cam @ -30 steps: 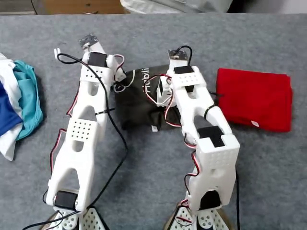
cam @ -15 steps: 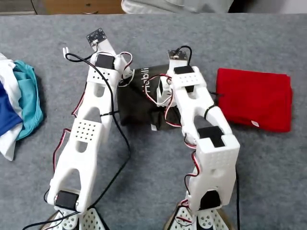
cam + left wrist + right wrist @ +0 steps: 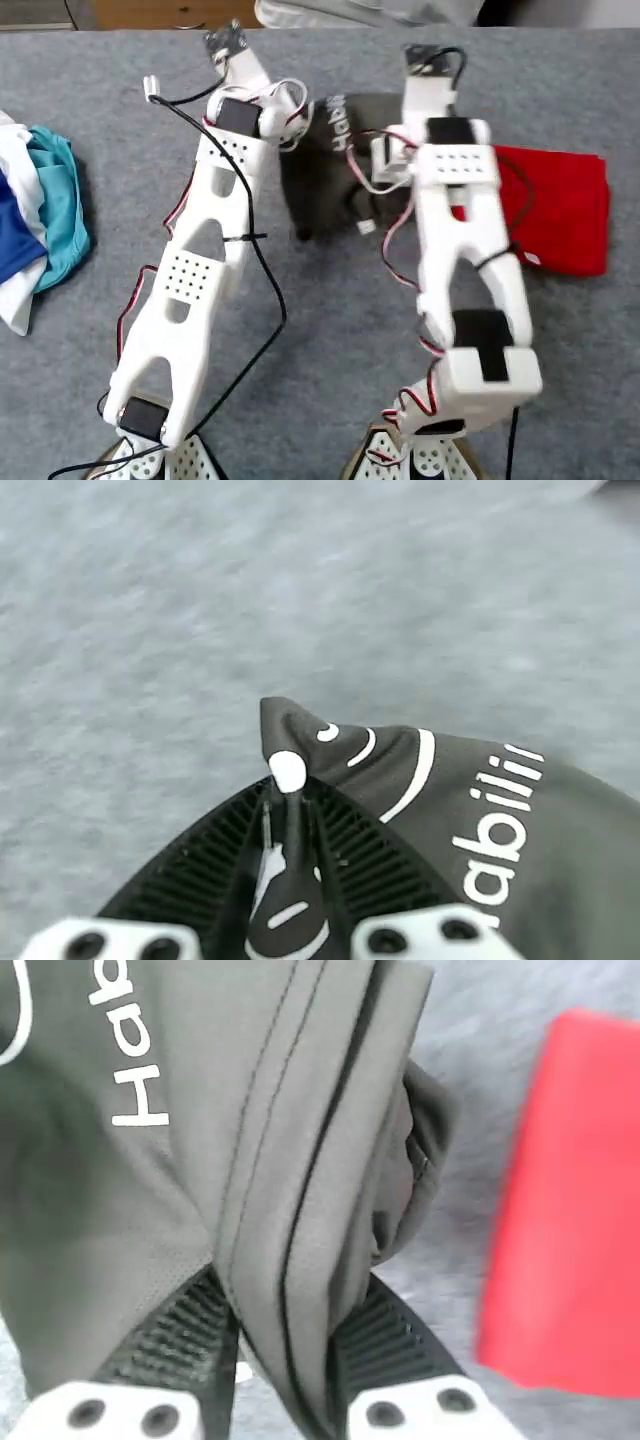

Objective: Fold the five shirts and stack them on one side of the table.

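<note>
**Both pincers clamped on the black shirt**

High view: my left arm (image 3: 190, 280) and right arm (image 3: 465, 250) both stretch toward the far edge of the table (image 3: 330, 400). The black shirt (image 3: 325, 165) sits bunched between their ends, about midway along that far edge. The red shirt (image 3: 565, 215) lies folded flat near the right edge, and my right arm crosses over its left side. There's a loose heap at the left edge: teal shirt (image 3: 58, 195), white shirt (image 3: 18, 303), blue shirt (image 3: 10, 240).

Left wrist view: my left pincer (image 3: 288, 780) is closed tight on one corner of the black shirt (image 3: 480, 820). The cloth peaks up out of the tips, with its white lettering facing up. Grey table (image 3: 150, 610) lies beyond.

Right wrist view: my right pincer (image 3: 285, 1330) is closed around a thick folded bunch of the black shirt (image 3: 120, 1190). Several layers run through the grip, and the two sides are pressed nearly shut on the cloth. The red shirt (image 3: 570, 1210) is just beside it, not touching, with a strip of table (image 3: 470, 1070) between them.
</note>
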Controlling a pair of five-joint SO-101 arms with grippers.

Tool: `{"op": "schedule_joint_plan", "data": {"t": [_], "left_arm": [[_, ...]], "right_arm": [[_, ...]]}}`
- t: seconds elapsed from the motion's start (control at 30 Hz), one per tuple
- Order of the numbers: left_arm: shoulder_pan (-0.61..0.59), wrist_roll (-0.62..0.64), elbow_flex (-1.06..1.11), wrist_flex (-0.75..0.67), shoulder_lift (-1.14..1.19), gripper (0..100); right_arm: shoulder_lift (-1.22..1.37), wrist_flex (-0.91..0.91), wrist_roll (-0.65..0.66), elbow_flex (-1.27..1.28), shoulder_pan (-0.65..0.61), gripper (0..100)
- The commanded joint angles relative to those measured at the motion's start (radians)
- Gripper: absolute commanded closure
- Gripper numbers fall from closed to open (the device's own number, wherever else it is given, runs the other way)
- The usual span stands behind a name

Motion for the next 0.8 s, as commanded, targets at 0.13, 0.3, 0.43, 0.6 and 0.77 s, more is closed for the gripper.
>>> {"op": "schedule_joint_plan", "data": {"t": [0.13, 0.3, 0.43, 0.6, 0.77], "left_arm": [[0.133, 0.003, -0.020, -0.198, -0.105, 98], [0.230, 0.003, 0.008, -0.376, -0.048, 98], [0.284, 0.003, 0.049, -0.548, 0.001, 98], [0.344, 0.002, 0.115, -0.667, 0.025, 98], [0.379, -0.044, 0.224, -0.786, 0.025, 98]], "right_arm": [[-0.148, 0.037, 0.095, -0.005, 0.163, 99.6], [-0.150, 0.031, 0.160, -0.005, 0.302, 99.6], [-0.148, 0.021, 0.215, -0.004, 0.397, 99.6], [-0.150, -0.064, 0.252, 0.045, 0.515, 99.6], [-0.148, -0.120, 0.265, 0.070, 0.595, 99.6]]}}
